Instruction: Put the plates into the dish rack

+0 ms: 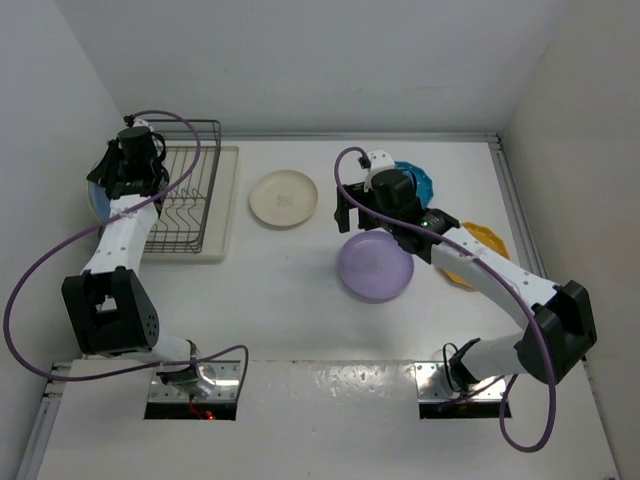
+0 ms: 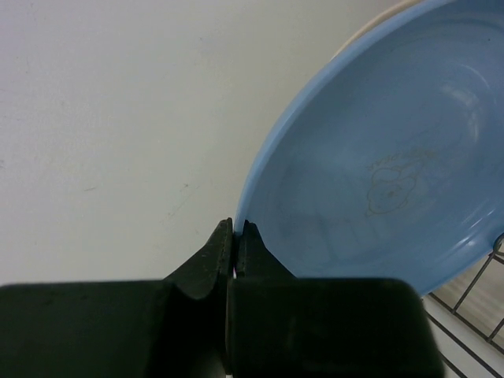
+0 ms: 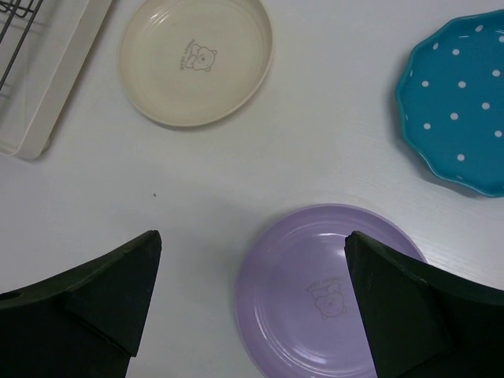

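Left wrist view: left claw [image 2: 235,236] pinches the light blue plate [image 2: 378,173] by its rim, the plate cut off at the frame edge. Right claw [image 3: 252,236] is spread over the lavender plate [image 3: 307,291], which one finger partly hides.

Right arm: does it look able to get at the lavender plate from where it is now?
Probably yes: the right pincer hangs open well above the lavender plate, nothing lying on it or between them.

The left arm [image 1: 120,235] reached far forward, and the left gripper [image 2: 235,235] was pinched nearly closed on the rim of a blue plate [image 2: 378,157]. The right arm [image 1: 480,265] stretched forward and inward. The right gripper [image 3: 248,303] pointed forward at a slant with its jaws spread wide.
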